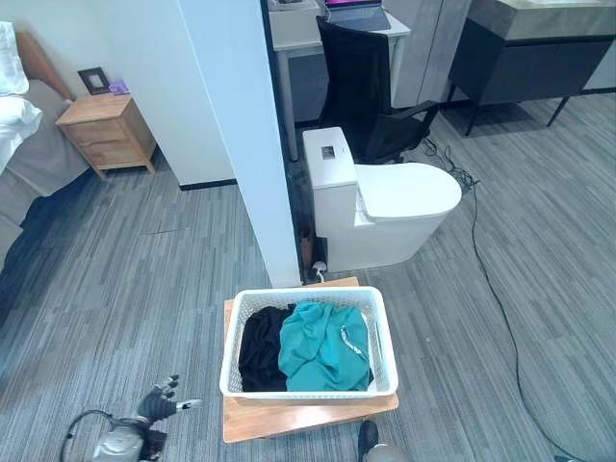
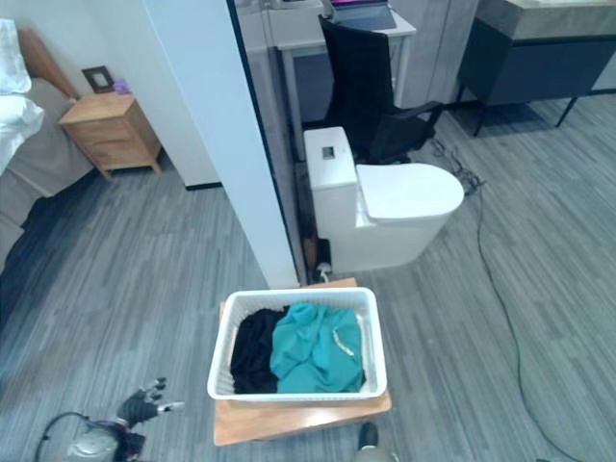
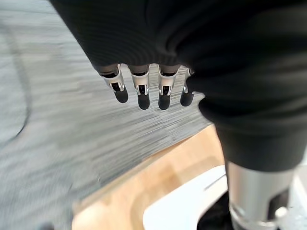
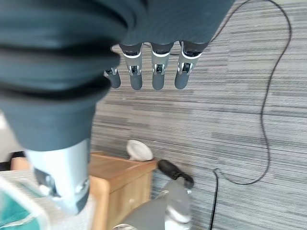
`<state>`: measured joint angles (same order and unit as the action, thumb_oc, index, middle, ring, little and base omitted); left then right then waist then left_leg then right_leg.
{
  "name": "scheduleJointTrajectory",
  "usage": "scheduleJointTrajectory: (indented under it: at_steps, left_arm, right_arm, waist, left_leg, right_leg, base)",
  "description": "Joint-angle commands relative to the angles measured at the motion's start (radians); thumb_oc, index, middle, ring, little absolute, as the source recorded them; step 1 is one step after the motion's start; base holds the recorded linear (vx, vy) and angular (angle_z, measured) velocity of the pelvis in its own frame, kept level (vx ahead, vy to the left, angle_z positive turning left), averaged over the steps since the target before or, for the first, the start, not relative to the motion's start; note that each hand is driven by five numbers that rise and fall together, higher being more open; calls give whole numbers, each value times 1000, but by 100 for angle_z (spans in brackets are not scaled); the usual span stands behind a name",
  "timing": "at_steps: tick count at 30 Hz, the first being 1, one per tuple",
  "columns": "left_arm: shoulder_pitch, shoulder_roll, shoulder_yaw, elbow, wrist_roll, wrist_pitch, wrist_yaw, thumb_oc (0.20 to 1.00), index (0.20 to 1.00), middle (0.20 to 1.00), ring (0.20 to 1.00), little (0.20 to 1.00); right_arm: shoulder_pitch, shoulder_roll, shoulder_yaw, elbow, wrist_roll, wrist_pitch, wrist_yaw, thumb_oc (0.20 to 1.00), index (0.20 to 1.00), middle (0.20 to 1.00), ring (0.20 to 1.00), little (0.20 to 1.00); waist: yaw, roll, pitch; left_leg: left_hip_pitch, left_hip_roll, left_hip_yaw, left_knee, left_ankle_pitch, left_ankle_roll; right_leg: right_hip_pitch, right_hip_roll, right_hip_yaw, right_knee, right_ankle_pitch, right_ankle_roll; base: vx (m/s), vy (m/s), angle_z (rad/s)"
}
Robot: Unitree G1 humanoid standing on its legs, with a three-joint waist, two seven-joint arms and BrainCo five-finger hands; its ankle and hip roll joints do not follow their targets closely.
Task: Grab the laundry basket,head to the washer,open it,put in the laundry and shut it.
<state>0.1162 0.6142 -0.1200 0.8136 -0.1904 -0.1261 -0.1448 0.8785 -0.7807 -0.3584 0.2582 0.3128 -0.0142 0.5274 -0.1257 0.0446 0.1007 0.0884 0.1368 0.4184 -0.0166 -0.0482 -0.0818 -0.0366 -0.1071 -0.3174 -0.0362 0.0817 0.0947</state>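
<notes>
One laundry basket [image 1: 308, 342] on one wooden stand [image 1: 289, 416]: two garments, black [image 1: 260, 348] and teal [image 1: 322, 345]. Left hand [image 1: 159, 401] and right hand [image 4: 153, 72] both have relaxed, empty fingers. No legible writing.

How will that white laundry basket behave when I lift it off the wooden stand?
The white laundry basket looks like thin perforated plastic, so its walls may flex. It holds only a teal garment and a black garment, so it is probably light. The load seems fairly even, so tipping looks unlikely. Both hands, left hand included, are off it.
</notes>
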Motion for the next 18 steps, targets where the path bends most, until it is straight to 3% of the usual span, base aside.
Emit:
scheduleJointTrajectory:
  at_steps: [1,7,8,17,18]
  left_arm:
    - [-42,85,75,0,-15,-20,-30,1000,1000,1000,1000,1000]
    - [-62,121,80,-47,-74,-2,-32,1000,1000,1000,1000,1000]
    - [-91,136,26,-59,-118,10,-53,1000,1000,1000,1000,1000]
    - [-319,141,-212,70,-222,51,-101,1000,1000,1000,1000,1000]
    - [-394,134,-312,106,-243,64,-130,1000,1000,1000,1000,1000]
  right_arm:
    - [28,-3,-43,-85,167,30,63,1000,1000,1000,1000,1000]
    - [38,-43,-144,-171,233,34,32,1000,1000,1000,1000,1000]
    - [40,-88,-165,-197,301,48,41,1000,1000,1000,1000,1000]
    - [-76,-222,-152,-118,371,50,-27,1000,1000,1000,1000,1000]
    - [-92,-272,-150,-101,381,50,-40,1000,1000,1000,1000,1000]
  waist:
    - [-6,-63,-11]
    - [-38,-41,-15]
    - [-45,-34,-15]
    - [-55,3,2]
    - [-60,17,12]
  left_leg:
    - [-27,-15,15,-25,221,-66]
    - [-21,-23,33,-53,206,-61]
    - [-24,-27,43,-56,200,-59]
    - [-52,-44,64,-71,187,-53]
    - [-66,-46,66,-71,187,-54]
  right_leg:
    - [109,-69,18,-33,36,94]
    - [80,-77,49,-38,53,103]
    - [66,-82,60,-42,62,107]
    - [5,-102,90,-51,93,126]
    - [-15,-108,96,-51,101,131]
  base:
    - [48,-11,-1]
    - [33,17,-5]
    - [13,36,-5]
    - [-18,40,-14]
    - [-41,32,-6]
